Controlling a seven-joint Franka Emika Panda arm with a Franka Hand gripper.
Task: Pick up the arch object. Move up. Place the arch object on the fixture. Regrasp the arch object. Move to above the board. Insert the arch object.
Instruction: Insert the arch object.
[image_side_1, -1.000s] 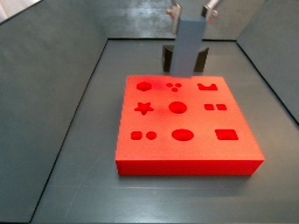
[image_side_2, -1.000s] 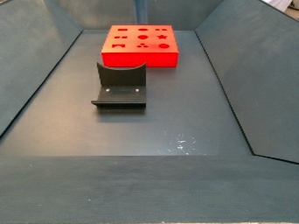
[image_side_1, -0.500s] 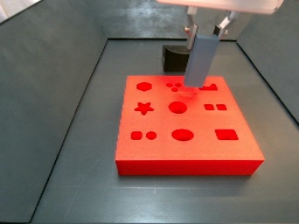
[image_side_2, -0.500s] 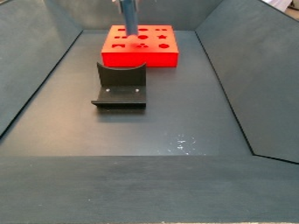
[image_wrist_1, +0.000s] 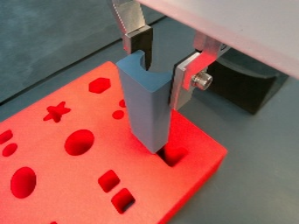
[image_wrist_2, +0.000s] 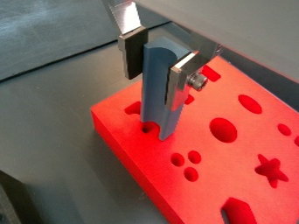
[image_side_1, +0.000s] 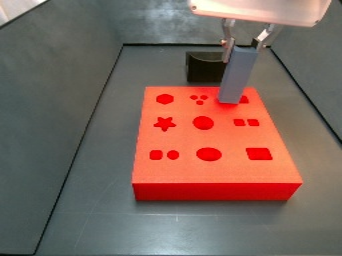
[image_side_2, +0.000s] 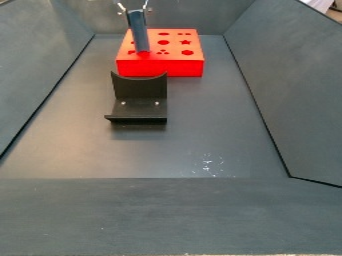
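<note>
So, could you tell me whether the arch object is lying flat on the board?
No, the arch object stands upright between the gripper fingers, its lower end at a cutout at the board corner.

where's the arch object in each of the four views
Wrist view: arch object upright between the gripper fingers, lower end at a board cutout.
Wrist view: arch object centre, lower end at a cutout near the board's corner.
Side view: over the board's far edge.
Side view: over the board's corner.
Shared landmark: the red board.
</note>
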